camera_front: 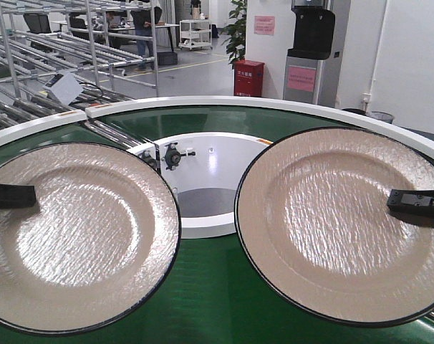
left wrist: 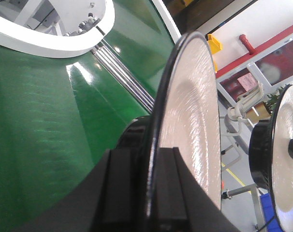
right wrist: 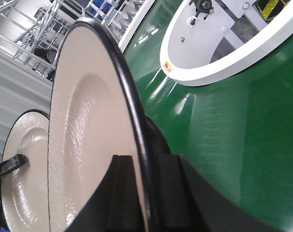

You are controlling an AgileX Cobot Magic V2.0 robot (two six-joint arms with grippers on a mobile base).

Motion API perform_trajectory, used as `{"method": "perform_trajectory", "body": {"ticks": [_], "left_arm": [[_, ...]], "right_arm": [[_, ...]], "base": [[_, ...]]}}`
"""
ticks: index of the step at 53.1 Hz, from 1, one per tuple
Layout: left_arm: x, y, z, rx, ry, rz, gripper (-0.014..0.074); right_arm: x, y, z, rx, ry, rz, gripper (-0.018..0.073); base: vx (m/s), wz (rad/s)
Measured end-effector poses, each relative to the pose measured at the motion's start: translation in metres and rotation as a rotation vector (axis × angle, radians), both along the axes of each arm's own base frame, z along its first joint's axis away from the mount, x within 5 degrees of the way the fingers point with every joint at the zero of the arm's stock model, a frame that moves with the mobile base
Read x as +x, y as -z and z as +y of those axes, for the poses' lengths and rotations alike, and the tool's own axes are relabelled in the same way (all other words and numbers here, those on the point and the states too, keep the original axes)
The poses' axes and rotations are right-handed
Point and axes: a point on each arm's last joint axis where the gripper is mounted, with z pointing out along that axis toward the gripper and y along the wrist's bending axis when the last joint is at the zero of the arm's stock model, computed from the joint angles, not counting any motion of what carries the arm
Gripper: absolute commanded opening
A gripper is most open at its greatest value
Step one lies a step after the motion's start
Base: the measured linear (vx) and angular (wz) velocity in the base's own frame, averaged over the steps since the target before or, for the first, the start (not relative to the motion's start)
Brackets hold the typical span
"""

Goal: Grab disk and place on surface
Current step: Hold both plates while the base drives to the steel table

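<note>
left disk [camera_front: 77, 233] and right disk [camera_front: 331, 222], each clamped at one edge over the green belt [camera_front: 203, 304].
both disks are cream, ribbed and dark-rimmed, and i see them face-on from the front camera, side by side and apart. the left gripper [camera_front: 16, 195] pinches the left disk at its left edge. in the left wrist view the rim sits in the narrow slot between the black fingers [left wrist: 120, 188], which are closed to the disk's thickness. the right gripper [camera_front: 416, 204] holds the right disk the same way at its right edge. i cannot tell whether either disk touches the belt. between them lies the belt's white inner ring [camera_front: 203, 228] — beyond it, metal racks [camera_front: 45, 43] and a red cabinet [camera_front: 248, 77].
</note>
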Motion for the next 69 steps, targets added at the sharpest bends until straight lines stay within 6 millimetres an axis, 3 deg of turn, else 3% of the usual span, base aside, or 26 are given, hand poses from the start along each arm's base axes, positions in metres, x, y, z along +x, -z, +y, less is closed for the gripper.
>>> {"method": "perform_trajectory", "body": {"ticks": [26,69], "left_arm": [[0.0000,0.0001,0.0001,0.001,-0.001,0.000,-0.0008],[0.0000,0.0001,0.0000,0.001,0.000,0.000,-0.0008]], "right_arm": [[0.0000,0.0002,0.0000,-0.002,0.000,0.000,-0.0009],[0.0002,0.0001,-0.0002,-0.003,0.003,0.000,-0.0009]], "base": [[-0.06,-0.24],[-0.15,-0.57]]}}
